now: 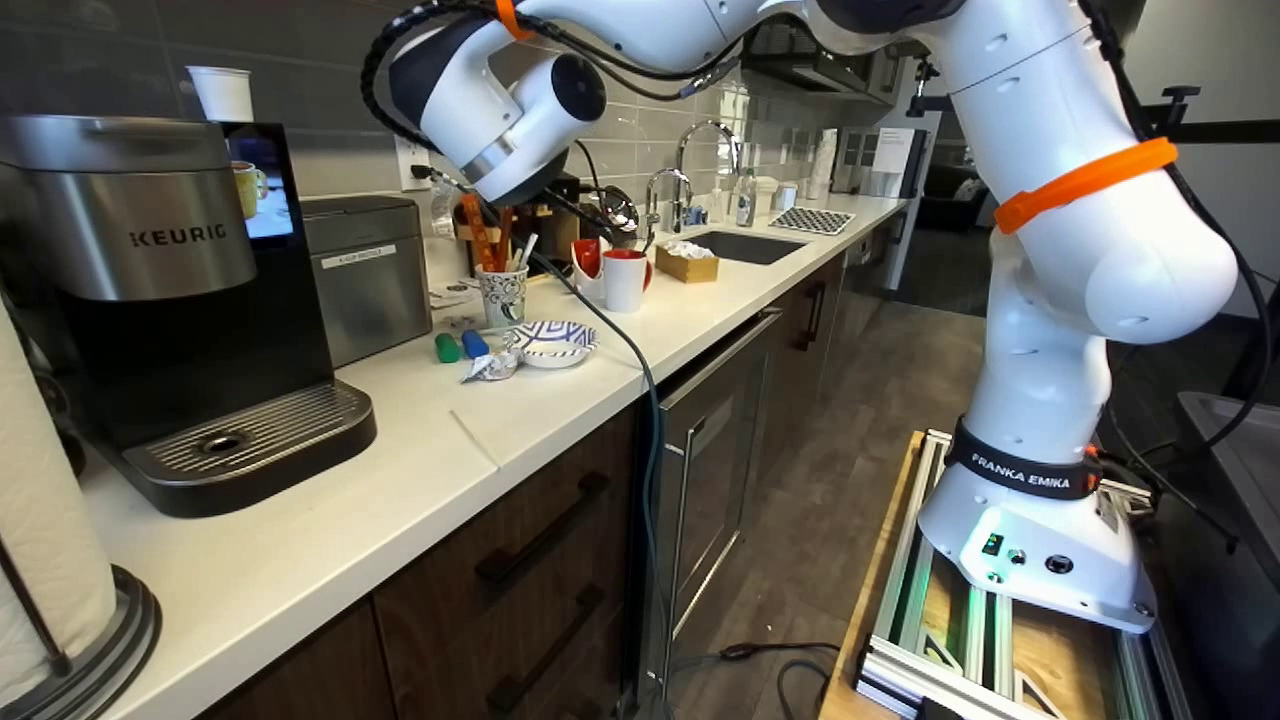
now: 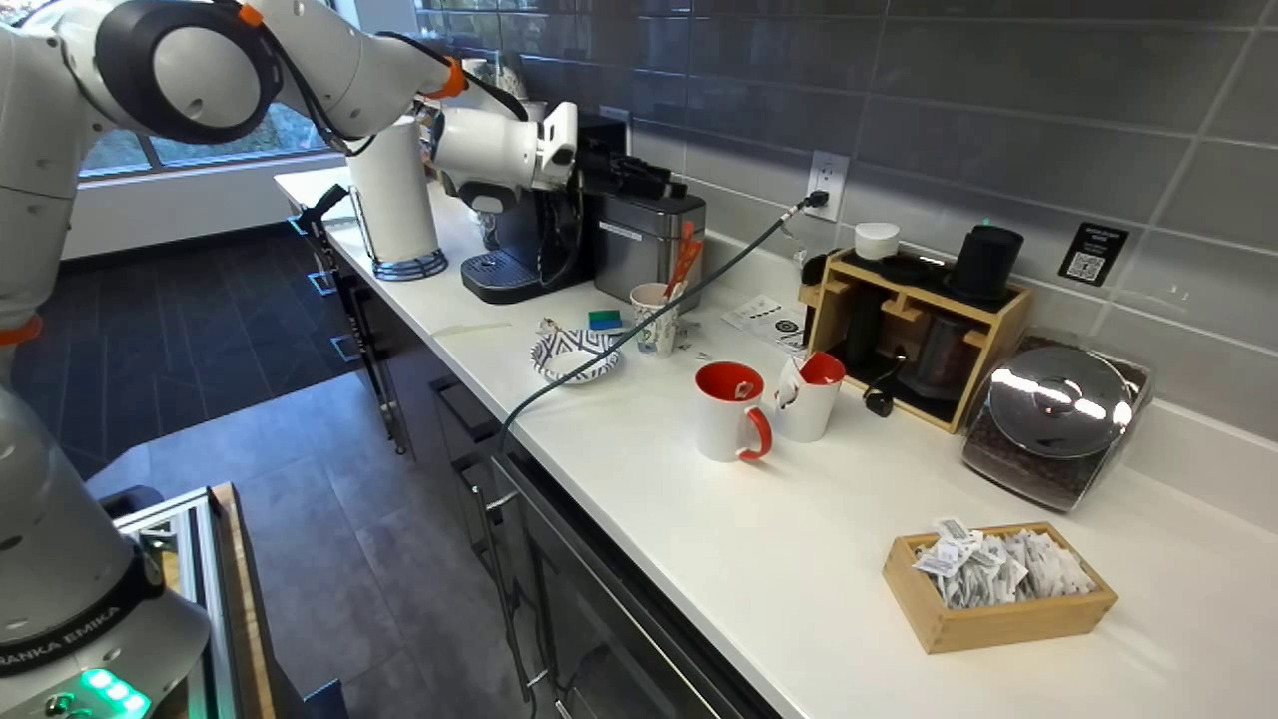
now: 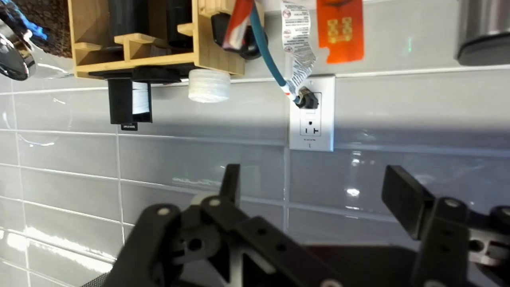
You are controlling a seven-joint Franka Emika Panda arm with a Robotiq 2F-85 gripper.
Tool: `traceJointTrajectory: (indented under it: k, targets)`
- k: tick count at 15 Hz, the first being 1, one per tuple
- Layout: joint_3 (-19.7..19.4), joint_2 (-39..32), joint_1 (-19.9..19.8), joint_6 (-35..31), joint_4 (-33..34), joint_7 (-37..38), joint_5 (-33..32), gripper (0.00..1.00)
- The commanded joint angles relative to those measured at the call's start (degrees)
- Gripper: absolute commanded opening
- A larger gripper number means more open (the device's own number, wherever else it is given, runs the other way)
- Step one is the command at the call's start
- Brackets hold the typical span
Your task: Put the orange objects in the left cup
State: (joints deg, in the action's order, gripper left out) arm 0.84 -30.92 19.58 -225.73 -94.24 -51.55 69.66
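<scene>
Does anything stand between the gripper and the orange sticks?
Nothing visible is directly between the open gripper and the orange sticks, but in an exterior view the teal cable crosses in front of their patterned cup.

Orange sticks [image 1: 478, 235]: at least 2, they overlap so exact number unclear. Patterned cup [image 1: 503, 298]: 1. Red-handled mug [image 2: 721, 424]: 1, plus 1 other white red-lined cup [image 2: 807, 411]. Patterned bowl [image 1: 578, 335]: 1. Green piece [image 1: 447, 348]: 1, blue piece [image 1: 474, 344]: 1. Wooden box [image 2: 1008, 625]: 1, packets [image 2: 983, 574] too many to count. Keurig coffee maker [image 1: 190, 210]: 1. Wooden rack [image 2: 986, 364]: 1. Sink [image 1: 750, 248]: 1, faucets [image 1: 652, 205]: 2.
</scene>
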Motion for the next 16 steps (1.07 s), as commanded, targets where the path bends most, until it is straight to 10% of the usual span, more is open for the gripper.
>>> traceJointTrajectory:
  k: [1, 16]
  targets:
    - [2.1, 9.6, 1.4, 1.8, -6.8, -6.6, 5.9, 1.00]
    - [7.0, 29.3, -0.8, 39.6, -29.2, -36.6, 31.4, 1.00]
